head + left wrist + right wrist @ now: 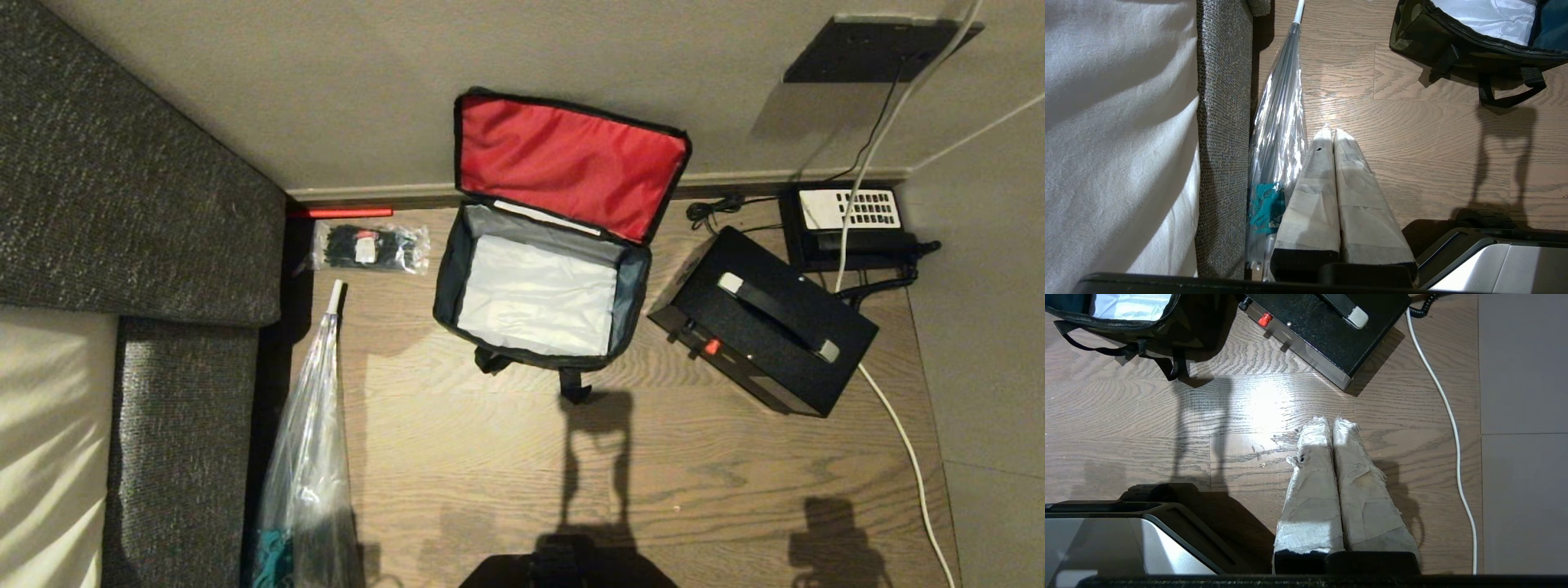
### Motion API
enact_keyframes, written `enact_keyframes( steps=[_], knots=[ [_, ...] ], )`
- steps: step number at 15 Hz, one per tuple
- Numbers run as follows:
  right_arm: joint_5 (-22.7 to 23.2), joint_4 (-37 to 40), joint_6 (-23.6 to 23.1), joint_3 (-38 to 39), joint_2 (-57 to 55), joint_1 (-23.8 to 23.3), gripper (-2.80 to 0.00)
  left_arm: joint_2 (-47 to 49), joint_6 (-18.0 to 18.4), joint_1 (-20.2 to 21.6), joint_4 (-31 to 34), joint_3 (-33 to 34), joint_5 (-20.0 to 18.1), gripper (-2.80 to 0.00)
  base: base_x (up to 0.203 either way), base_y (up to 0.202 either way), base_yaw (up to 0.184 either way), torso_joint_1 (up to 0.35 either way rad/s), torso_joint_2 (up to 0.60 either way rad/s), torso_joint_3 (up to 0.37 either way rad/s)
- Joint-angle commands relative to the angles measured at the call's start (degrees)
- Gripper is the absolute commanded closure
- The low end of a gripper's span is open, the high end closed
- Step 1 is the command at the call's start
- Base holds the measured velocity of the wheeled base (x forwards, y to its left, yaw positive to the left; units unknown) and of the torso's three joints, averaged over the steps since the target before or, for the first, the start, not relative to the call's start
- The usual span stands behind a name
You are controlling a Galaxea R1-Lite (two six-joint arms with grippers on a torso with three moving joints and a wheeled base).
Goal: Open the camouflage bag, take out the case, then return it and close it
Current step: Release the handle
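Both tape-wrapped tools, left and right, parked low over wooden floor, closed, empty; open camouflage bag beside black rectangular case.

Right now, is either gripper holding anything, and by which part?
Nothing held. The left gripper and right gripper are shut on nothing above the floor; the case sits beside the open camouflage bag.

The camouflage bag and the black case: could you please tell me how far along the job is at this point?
Done: the camouflage bag is open, red lid flipped back, its silvery inside empty, and the case sits on the floor beside it. In hand: nothing; the left claw and right claw are both shut and empty, hanging over bare floor. Left: putting the case back in and closing the lid.
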State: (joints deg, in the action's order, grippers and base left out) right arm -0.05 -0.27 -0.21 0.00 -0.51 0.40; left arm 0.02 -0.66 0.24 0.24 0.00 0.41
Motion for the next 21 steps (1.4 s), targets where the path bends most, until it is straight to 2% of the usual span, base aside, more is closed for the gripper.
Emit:
enact_keyframes(
  steps=[1,21],
  knots=[
    [0.0,0.1,-0.1,0.0,-0.3,0.0,0.0,-0.1,0.0,0.0,0.0,0.2,0.0,0.0,0.0,0.0,0.0,0.0,0.0,0.0],
    [0.0,0.1,0.0,0.0,-0.3,0.0,0.0,-0.1,0.0,0.0,0.0,0.2,0.0,0.0,0.0,0.0,0.0,0.0,0.0,0.0]
  ],
)
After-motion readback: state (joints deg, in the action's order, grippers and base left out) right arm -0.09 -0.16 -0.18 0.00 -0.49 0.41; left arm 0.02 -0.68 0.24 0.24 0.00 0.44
